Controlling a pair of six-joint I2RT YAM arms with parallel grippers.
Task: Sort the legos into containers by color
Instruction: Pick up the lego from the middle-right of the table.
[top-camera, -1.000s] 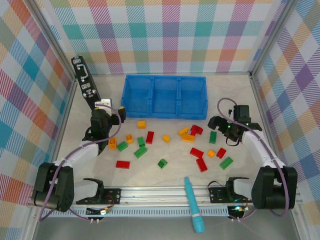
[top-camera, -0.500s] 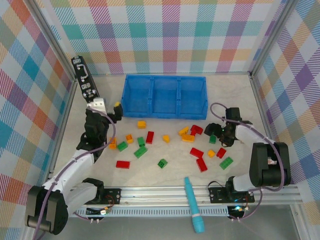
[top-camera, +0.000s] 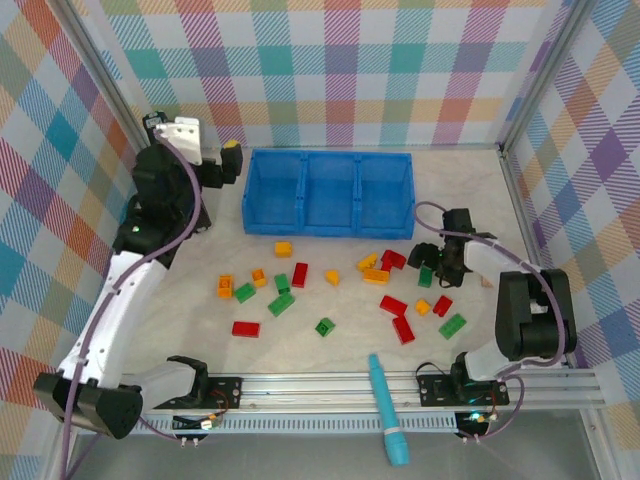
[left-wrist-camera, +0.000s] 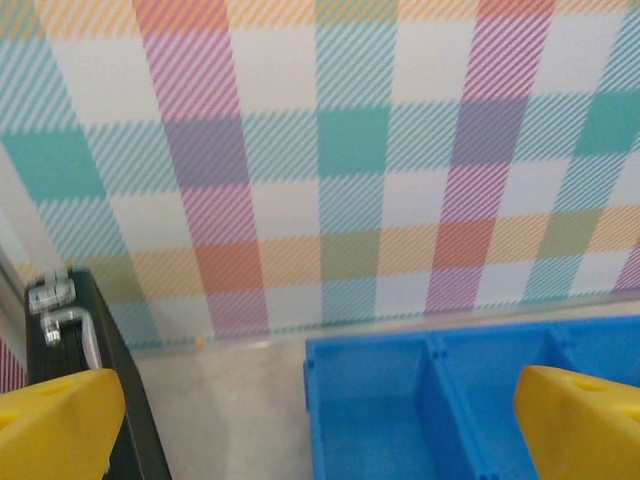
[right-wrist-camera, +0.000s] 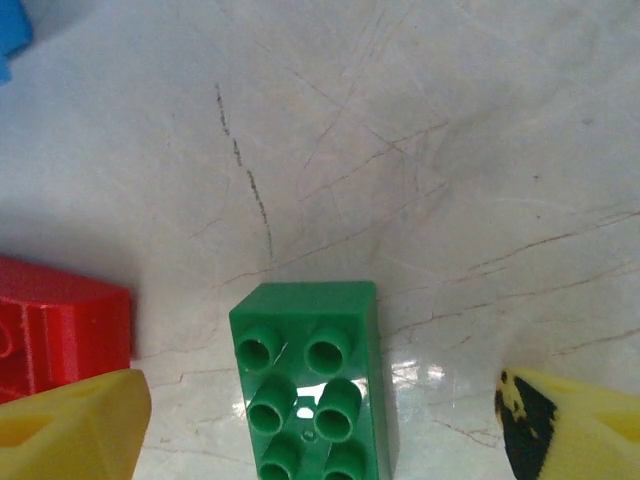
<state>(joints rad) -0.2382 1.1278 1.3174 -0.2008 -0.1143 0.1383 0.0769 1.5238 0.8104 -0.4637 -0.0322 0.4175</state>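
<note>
Red, green and orange legos lie scattered on the table in front of the blue tray of containers (top-camera: 330, 155), among them a red one (top-camera: 245, 328) and an orange one (top-camera: 283, 248). My right gripper (top-camera: 428, 270) is low over a green lego (top-camera: 426, 276). In the right wrist view this green lego (right-wrist-camera: 310, 370) lies studs up between my yellow fingertips (right-wrist-camera: 75, 425), with gaps on both sides, and my right gripper (right-wrist-camera: 320, 435) is open. My left gripper (top-camera: 222, 165) is raised by the tray's left end. It is open (left-wrist-camera: 320, 440) and holds nothing, with the left container (left-wrist-camera: 370, 345) ahead of it and to its right.
A black device (left-wrist-camera: 125, 410) lies along the left wall, partly under my left arm. A teal pen-like tool (top-camera: 385, 405) rests at the near edge. A red lego (right-wrist-camera: 60, 325) sits just left of the green one. Plaid walls enclose the table.
My left arm has risen by the tray's left end. My right gripper has come down around the green lego, its jaws narrowing slightly.
</note>
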